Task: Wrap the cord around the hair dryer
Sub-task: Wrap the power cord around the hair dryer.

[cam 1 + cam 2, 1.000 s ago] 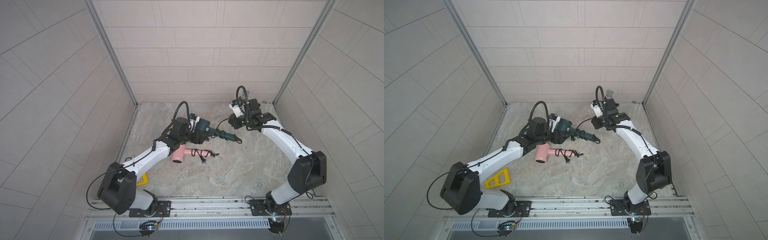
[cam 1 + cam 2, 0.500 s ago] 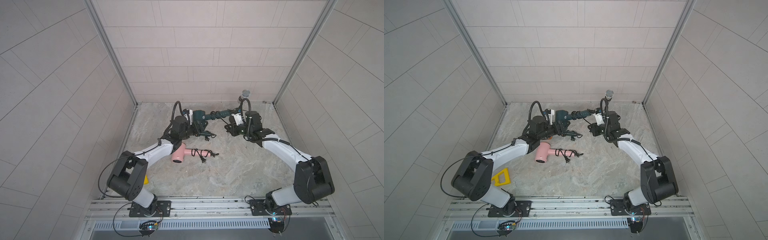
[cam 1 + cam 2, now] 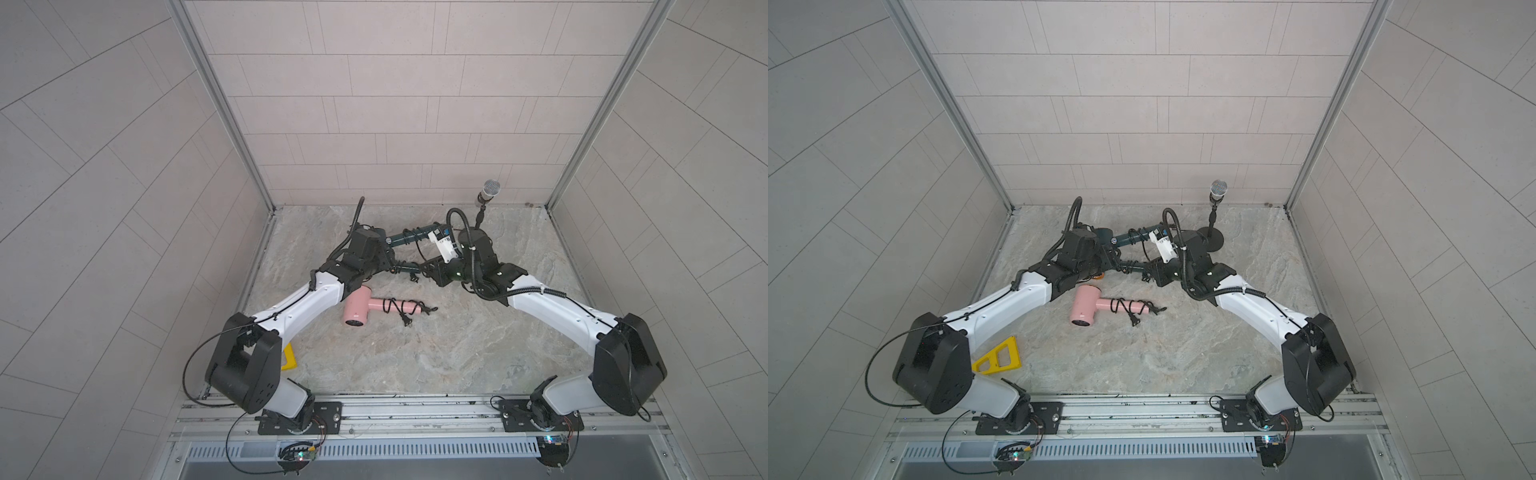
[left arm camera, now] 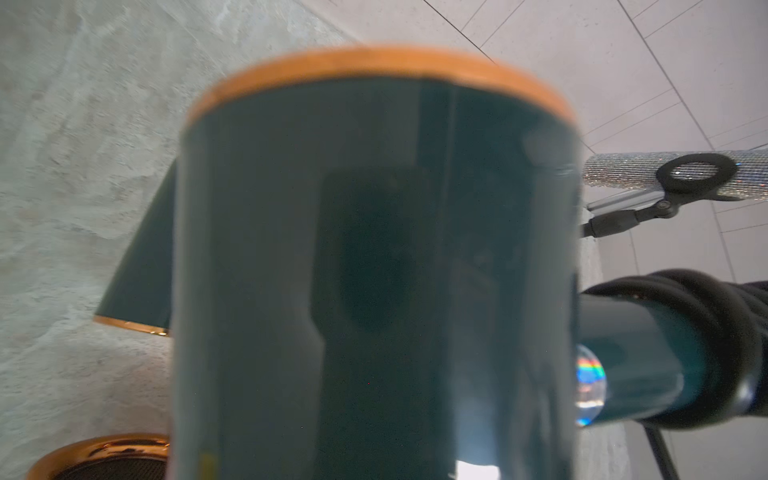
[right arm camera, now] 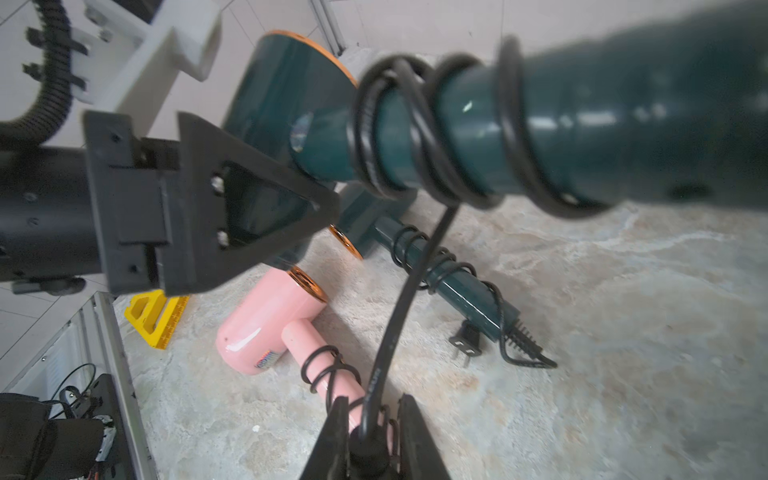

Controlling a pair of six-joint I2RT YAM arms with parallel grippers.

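Note:
A dark teal hair dryer [image 5: 582,124] with a copper rim hangs above the floor, its barrel [image 4: 374,249] filling the left wrist view. My left gripper [image 3: 379,253] is shut on that barrel; one of its fingers [image 5: 249,208] lies against the barrel, and the jaws are hidden in the left wrist view. The black cord [image 5: 419,137] loops a few times round the handle [image 3: 415,236], then drops as a nearly straight strand. My right gripper [image 5: 370,419] is shut on the strand's thick end, just below the handle in both top views [image 3: 1152,270].
On the floor lie a pink dryer [image 3: 374,305] and a second teal dryer [image 5: 449,274], each with its cord coiled on the handle. A microphone on a stand [image 3: 489,191] stands at the back right. A yellow triangular piece [image 3: 998,357] lies front left.
The left arm has swung the teal dryer toward the back wall, so its handle now points right and back. The right gripper has come down and forward under the handle with the cord.

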